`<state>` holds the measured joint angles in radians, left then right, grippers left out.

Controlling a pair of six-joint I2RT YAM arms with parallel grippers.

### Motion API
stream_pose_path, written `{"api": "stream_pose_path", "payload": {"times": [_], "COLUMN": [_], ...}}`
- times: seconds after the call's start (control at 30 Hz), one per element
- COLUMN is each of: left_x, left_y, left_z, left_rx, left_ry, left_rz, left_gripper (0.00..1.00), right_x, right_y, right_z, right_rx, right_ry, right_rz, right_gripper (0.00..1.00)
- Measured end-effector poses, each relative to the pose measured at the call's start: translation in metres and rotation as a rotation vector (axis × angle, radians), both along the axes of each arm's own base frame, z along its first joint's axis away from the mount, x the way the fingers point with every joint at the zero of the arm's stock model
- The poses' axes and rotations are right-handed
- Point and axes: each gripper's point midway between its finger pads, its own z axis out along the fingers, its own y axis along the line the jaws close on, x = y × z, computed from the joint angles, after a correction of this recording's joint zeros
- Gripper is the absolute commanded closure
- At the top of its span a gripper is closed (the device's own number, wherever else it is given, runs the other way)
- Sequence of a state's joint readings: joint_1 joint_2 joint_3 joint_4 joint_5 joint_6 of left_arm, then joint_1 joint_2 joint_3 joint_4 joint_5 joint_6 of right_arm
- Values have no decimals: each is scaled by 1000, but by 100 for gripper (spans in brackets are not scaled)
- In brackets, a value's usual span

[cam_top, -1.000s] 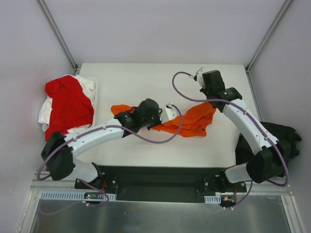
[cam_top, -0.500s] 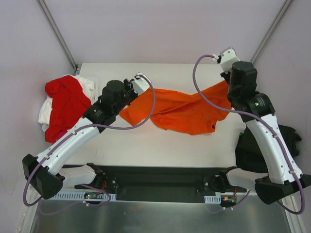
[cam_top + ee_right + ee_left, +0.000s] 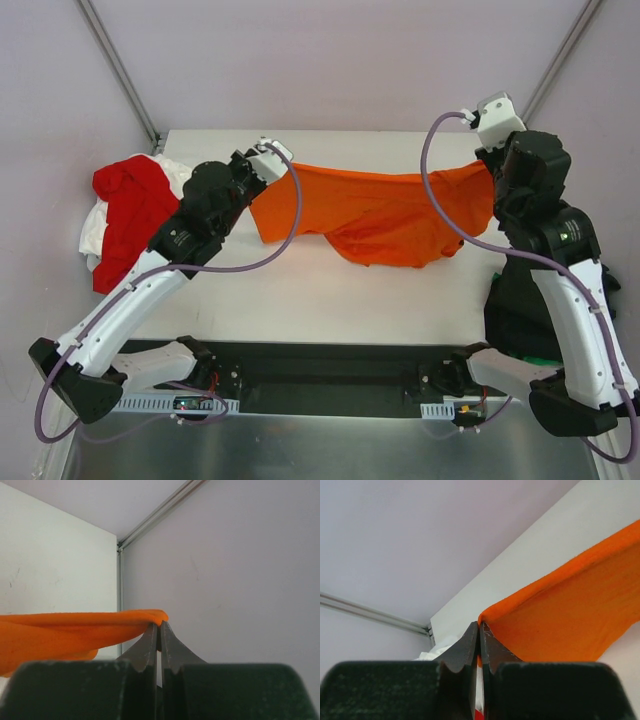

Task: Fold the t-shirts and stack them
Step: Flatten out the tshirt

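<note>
**Desk:** What do you have closest to the arm bases?

**Operator:** On my feed, a black t-shirt lies bunched at the near right edge of the worktop. It is partly behind the right arm and spills over the side.

**Desk:** And farther in?

**Operator:** On the left edge I see a crumpled red t-shirt lying on top of a white t-shirt. The white cloth shows at the pile's left side and far corner. That pile sits well apart from the black one.

**Desk:** Where is the orange one?

**Operator:** The orange t-shirt is stretched across the far half of the worktop, between the two arms. Its top edge is pulled into a nearly straight line. The rest sags toward me in a loose fold, and I cannot tell whether that lower part touches the surface.

**Desk:** End effector state?

**Operator:** The left end effector is pinched narrow on the shirt's left corner, with orange cloth right at the tips. The right end effector is clamped the same way on the right corner, close to the far right post of the enclosure. Both hold their corners up off the worktop.
</note>
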<state>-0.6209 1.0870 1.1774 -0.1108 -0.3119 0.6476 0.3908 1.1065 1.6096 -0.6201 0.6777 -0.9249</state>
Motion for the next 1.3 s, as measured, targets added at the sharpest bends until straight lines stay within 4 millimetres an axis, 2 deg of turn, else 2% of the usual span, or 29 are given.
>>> {"api": "stream_pose_path", "payload": {"times": [0.2,0.37,0.53,0.67,1.07,1.2,1.3], "left_x": [-9,-21,-37,-51,-74,-77,-79], "left_y": [10,18,30,42,66,72,75], "left_z": [20,38,73,101,145,151,154], "left_rx": [-32,-60,-113,-160,-233,-247,-253], "left_ry": [-47,-90,-167,-232,-329,-346,-358], "left_rz": [14,14,16,24,68,84,94], "left_gripper": [100,100,100,100,100,100,100], "right_x": [-17,-39,-62,-75,-89,-93,-91], "right_y": [1,0,-5,-8,-8,-5,-2], "right_z": [13,20,47,57,97,114,119], "right_rx": [32,67,115,137,178,198,205], "right_ry": [-23,-39,-129,-175,-286,-346,-364], "right_rz": [54,101,128,144,191,214,231], "right_gripper": [99,99,99,99,99,99,99]}}
